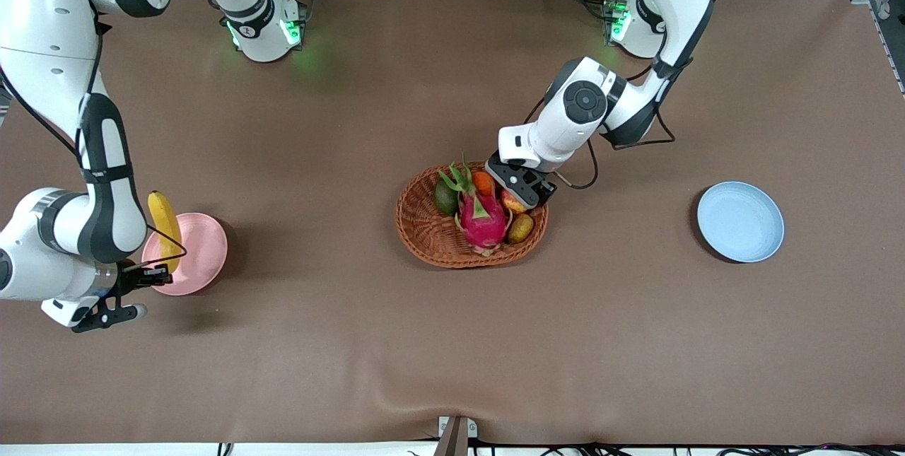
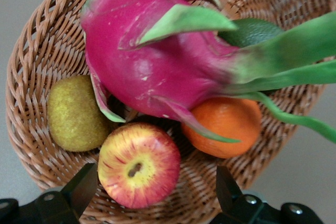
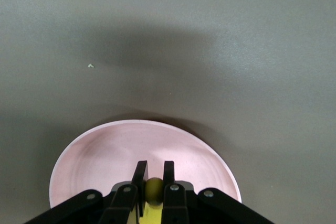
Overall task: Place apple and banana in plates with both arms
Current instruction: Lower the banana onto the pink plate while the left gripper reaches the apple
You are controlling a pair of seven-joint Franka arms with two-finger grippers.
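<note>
Banana (image 1: 164,228) clamped by right gripper (image 3: 154,174) over pink plate (image 1: 201,244).

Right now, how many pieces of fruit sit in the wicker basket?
5: pink dragon fruit centre, dark green avocado, plain orange fruit, red-yellow apple and brown kiwi around it. More may be hidden underneath.

Front view: left arm's black gripper (image 1: 524,187) covers most of the small red-and-yellow apple (image 1: 510,201) in the oval wicker basket (image 1: 424,230). Long yellow banana (image 3: 153,188) in right wrist view: only its tip shows between the fingers. Pale pink round plate (image 3: 105,153) cut off at frame edge.
</note>
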